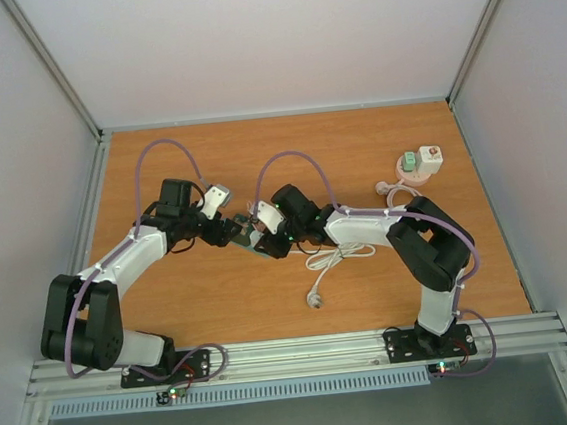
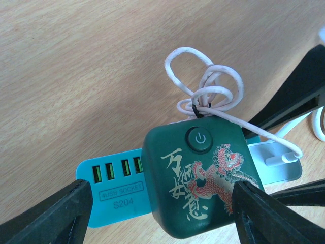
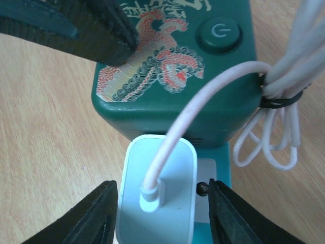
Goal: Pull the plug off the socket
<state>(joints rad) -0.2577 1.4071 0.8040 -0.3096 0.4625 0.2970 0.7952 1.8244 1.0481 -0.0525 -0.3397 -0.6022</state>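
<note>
Down at six o'clock on the table the two arm bases sit bolted to the rail, and both arms reach in toward the middle. Just past them, a touch toward five o'clock of centre, a loose white lead lies coiled on the wood, one end trailing toward the rail. Now the centre, where it all happens: the socket, a dark green block with a dragon print and a round power button, sits on a teal USB strip. The left pincer comes in from nine o'clock, spread wide across it. One finger hangs over the strip, clear of the green body, and the other overlaps the dragon side. From three o'clock, the right pincer straddles the plug, a white block set over the strip hard against the socket's end face. That pincer is spread too, not pinching: one finger is just beside the plug's flank, and a gap shows on the other side. The plug's white cable arches up over the green block to a bundle cinched by a black tie. Far off at two o'clock, well apart, a white adapter and a green adapter stand side by side.
</note>
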